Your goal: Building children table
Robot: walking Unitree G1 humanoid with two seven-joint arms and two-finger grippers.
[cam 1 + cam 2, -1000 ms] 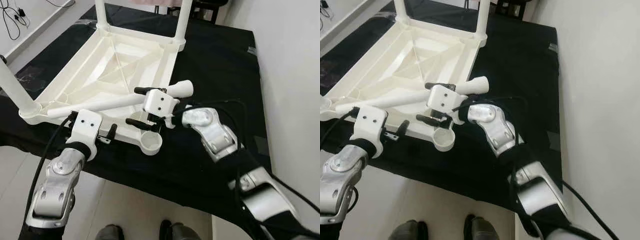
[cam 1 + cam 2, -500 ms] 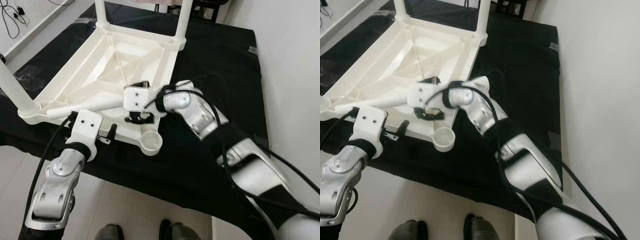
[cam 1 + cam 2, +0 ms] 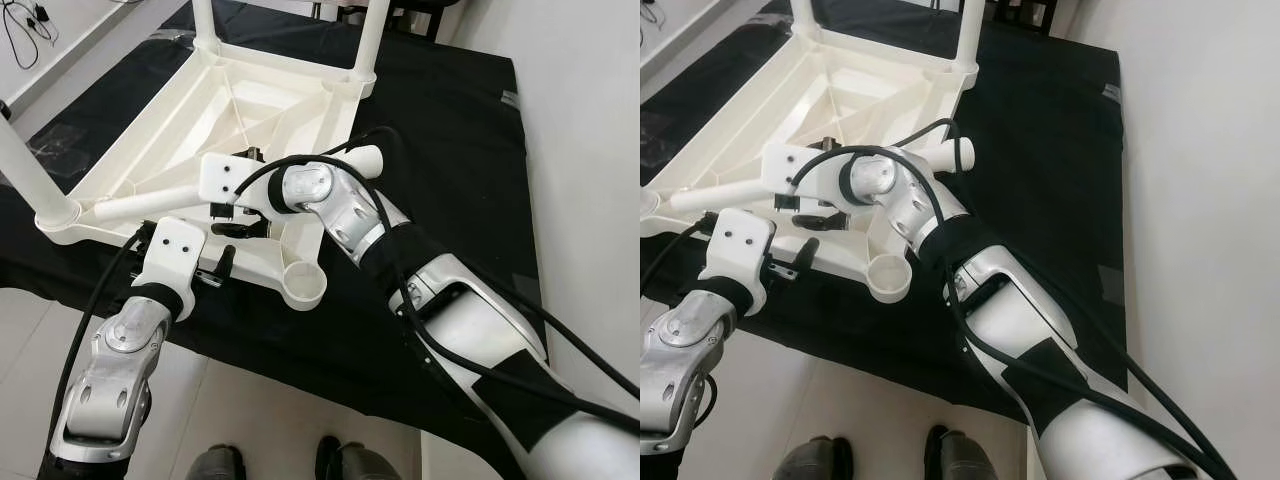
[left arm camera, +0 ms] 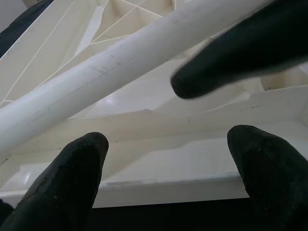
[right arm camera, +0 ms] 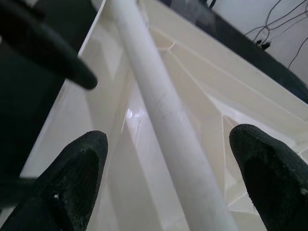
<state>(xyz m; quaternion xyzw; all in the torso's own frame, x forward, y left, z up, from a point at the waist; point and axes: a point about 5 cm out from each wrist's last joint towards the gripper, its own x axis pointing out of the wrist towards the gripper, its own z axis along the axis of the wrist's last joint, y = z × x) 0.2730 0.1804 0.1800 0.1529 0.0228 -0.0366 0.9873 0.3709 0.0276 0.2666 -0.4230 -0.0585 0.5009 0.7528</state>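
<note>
- The tabletop lies upside down on a desk draped in black cloth, its ribbed underside facing up.
- Three legs stand upright in corner sockets: one at the near left corner and two at the far corners (their upper parts run out of frame).
- The near right corner socket is empty, a round open cup.
- A loose leg lies flat across the underside, running from near the left corner to its rounded end at the right edge.
- The right gripper reaches across the body to the middle of that leg. In the right wrist view its fingers stand wide apart with the leg passing between them; the jaws are open and I cannot tell if either pad touches it.
- The left gripper sits at the near rim of the tabletop, just below the loose leg. Its fingers are spread (nothing between them but the rim) and hold nothing.
- A person's feet show on the pale floor beside the desk.
</note>
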